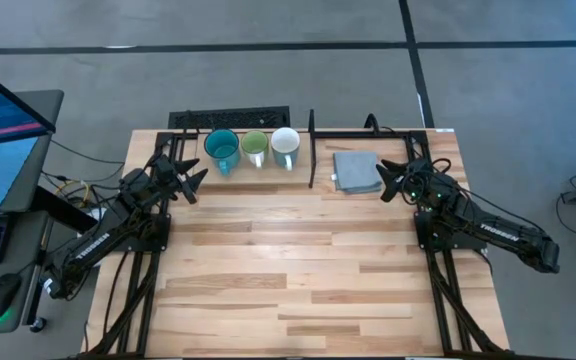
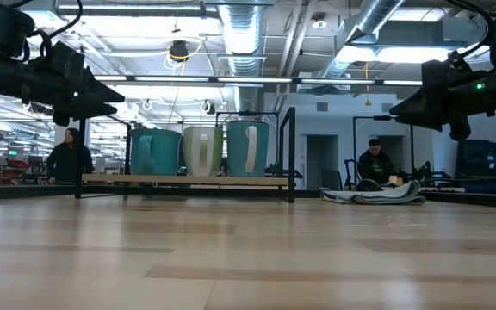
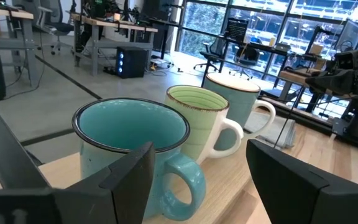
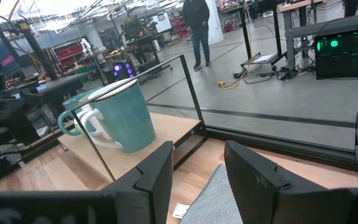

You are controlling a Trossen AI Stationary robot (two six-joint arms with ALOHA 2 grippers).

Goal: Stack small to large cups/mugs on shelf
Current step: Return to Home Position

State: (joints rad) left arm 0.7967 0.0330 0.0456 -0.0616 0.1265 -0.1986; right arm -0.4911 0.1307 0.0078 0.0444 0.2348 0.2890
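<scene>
Three mugs stand upright in a row on the shelf (image 1: 258, 178) at the table's far left. From left to right they are a teal one (image 1: 222, 150), a light green one (image 1: 255, 148), and one that is white inside with a white handle (image 1: 285, 146). My left gripper (image 1: 196, 180) hovers open just left of and nearer than the teal mug (image 3: 129, 155), pointing level at it and touching nothing. My right gripper (image 1: 386, 183) hovers open at the far right, beside a grey cloth (image 1: 356, 171), with nothing between its fingers (image 4: 160, 165).
The folded grey cloth (image 2: 377, 196) lies on the tabletop right of the shelf's black upright post (image 1: 312, 150). The tabletop's near half (image 1: 298, 280) is bare wood. A monitor, keyboard and mouse sit off the table's left side. People show in the room beyond.
</scene>
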